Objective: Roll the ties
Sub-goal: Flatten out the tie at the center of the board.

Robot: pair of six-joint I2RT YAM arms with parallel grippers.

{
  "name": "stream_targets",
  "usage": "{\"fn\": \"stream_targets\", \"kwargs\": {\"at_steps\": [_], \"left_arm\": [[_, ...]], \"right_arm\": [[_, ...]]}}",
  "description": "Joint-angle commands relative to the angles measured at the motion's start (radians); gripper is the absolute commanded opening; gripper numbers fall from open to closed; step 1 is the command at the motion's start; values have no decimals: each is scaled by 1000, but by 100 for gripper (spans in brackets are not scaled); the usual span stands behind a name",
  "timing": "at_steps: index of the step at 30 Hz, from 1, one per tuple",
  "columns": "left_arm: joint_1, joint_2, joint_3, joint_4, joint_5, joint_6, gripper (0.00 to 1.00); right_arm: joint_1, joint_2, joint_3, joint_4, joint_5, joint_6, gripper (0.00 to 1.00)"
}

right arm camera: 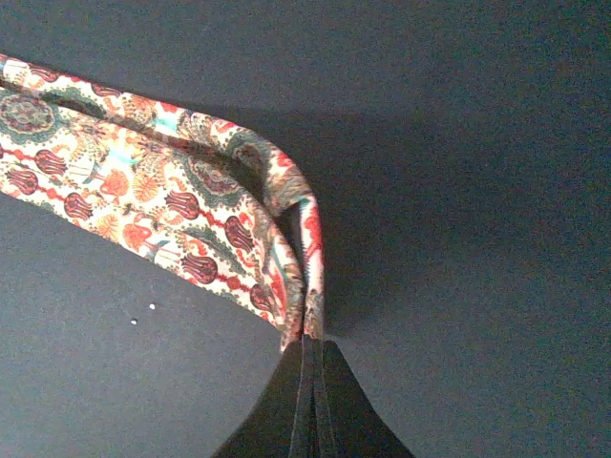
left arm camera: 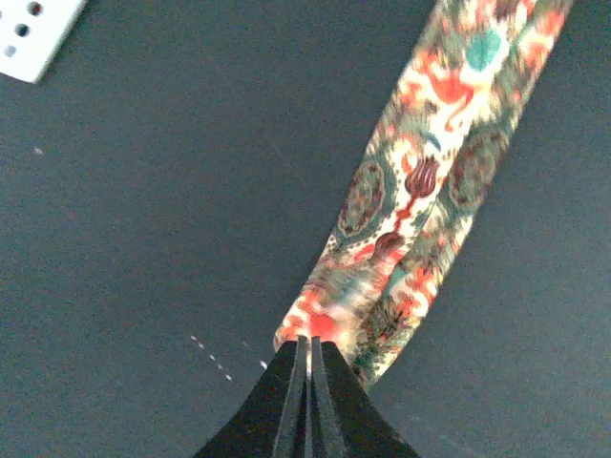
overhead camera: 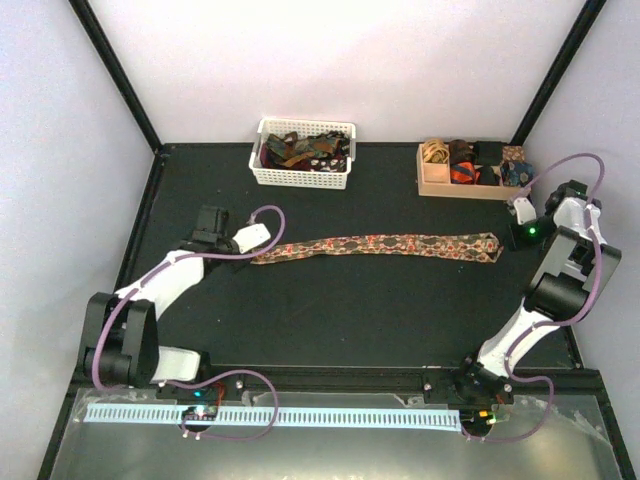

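The tie (overhead camera: 375, 245) lies stretched straight across the table (overhead camera: 350, 320), between the two arms. The left gripper (left arm camera: 308, 342) is pressed together on the narrow end. The right gripper (right arm camera: 307, 340) pinches the wide end, raising a fold of fabric. Gripping both ends keeps the tie flat and aligned, probably so the roll starts evenly. More ties (overhead camera: 303, 150) wait in the basket (overhead camera: 300, 178); the box (overhead camera: 465, 188) appears to hold finished rolls.

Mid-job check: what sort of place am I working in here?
Likely a robot test booth, not a home or shop: a matte black tabletop boxed in by plain white panel walls on black frame posts, with a long floral-print fabric necktie stretched across it.
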Motion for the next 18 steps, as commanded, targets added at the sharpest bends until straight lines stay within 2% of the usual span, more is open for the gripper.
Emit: {"fn": "stream_targets", "kwargs": {"at_steps": [1,9,10,11,12,13,15,18], "left_arm": [[6,-5,-19,74,-37,41,2],[8,-87,-41,63,-23,53,2],[9,-83,-37,58,-18,55,5],[10,-74,-27,37,-2,55,21],[14,-59,-8,-4,36,56,46],[14,-24,21,-58,89,56,62],[15,59,97,-175,157,59,73],[21,201,221,-347,213,53,79]], "right_arm": [[5,29,-21,51,8,-7,1],[-8,36,36,60,64,-23,1],[-10,38,49,57,64,-25,1],[-11,42,57,57,68,-27,1],[-12,47,62,55,70,-26,1],[-11,52,67,50,68,-26,1],[-11,63,75,29,58,-25,1],[-11,65,65,30,56,-22,1]]}}
